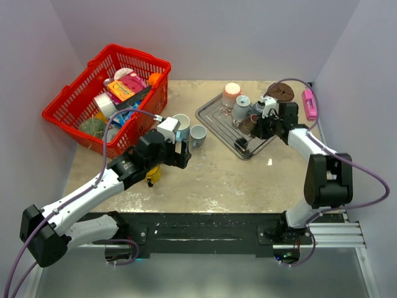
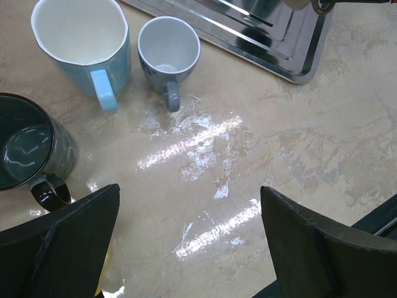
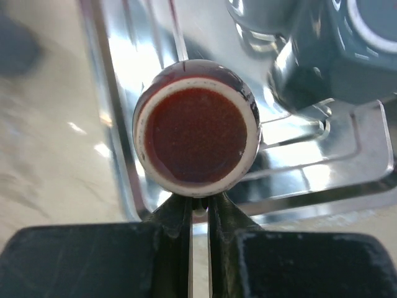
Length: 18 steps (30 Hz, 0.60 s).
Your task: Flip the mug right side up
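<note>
Red-brown with a white ring, the bottom of the mug [image 3: 196, 127] faces up in the middle of the right wrist view, so the mug is upside down. It is held above the shiny metal tray [image 3: 124, 87], near the tray's edge. The right gripper [image 3: 198, 208] comes in from the bottom of that view. Its fingers [image 3: 177, 217] are pinched almost together on a small pale bit at the mug's near edge. Grey cups [image 3: 335, 56] sit in the upper right of that view, just beside the mug. In the top view the mug is at the right side of the tray, with a pink cup [image 1: 231, 93] behind it. The left gripper [image 2: 189, 208] hangs over the bare table [image 2: 298, 149] with its fingers spread wide and nothing between them. Three mugs stand right side up in the upper left of the left wrist view: a blue mug [image 2: 80, 37], a small mug [image 2: 169, 46] and a dark mug [image 2: 25, 143]. A red basket [image 1: 62, 105] sits at the upper left of the top view.
</note>
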### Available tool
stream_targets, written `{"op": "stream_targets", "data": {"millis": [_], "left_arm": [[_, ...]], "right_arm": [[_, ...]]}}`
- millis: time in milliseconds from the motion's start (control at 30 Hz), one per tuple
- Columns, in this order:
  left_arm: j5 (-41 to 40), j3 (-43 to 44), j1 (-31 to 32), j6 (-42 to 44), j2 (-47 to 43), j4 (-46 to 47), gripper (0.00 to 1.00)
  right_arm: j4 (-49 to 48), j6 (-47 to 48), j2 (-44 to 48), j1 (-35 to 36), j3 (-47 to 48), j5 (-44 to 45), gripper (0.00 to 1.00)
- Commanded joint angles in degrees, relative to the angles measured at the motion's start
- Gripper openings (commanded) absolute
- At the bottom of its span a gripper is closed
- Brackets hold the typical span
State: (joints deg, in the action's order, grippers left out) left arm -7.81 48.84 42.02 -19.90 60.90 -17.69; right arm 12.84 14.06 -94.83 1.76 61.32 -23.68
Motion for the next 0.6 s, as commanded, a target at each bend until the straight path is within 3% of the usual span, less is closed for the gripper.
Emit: {"op": "stream_targets", "data": {"millis": [0, 100, 167, 400, 567], "left_arm": [[0.26, 2.05, -0.1, 0.13, -2.36, 0.73, 0.99], [0.69, 2.57, -0.1, -0.31, -2.98, 0.38, 0.99], [1.92, 3.01, -0.01, -0.49, -3.16, 0.64, 0.99], [8.86, 4.86, -0.1, -1.28, -2.29, 6.87, 0.99], [16.94, 5.83, -0.1, -6.54, -0.96, 18.2, 0.99]], "right_arm": [[-22.35, -20.19, 11.05, 0.17, -7.07, -14.36, 0.0], [-36.77, -34.24, 18.08, 0.35, -13.41, -17.8, 0.0], [-40.6, -43.1, 22.22, 0.79, -15.43, -17.79, 0.0], [-49.84, -59.57, 31.1, 8.08, -15.35, -15.08, 0.0], [-63.36, -74.34, 33.65, 12.03, -17.81, -13.76, 0.0]]}}
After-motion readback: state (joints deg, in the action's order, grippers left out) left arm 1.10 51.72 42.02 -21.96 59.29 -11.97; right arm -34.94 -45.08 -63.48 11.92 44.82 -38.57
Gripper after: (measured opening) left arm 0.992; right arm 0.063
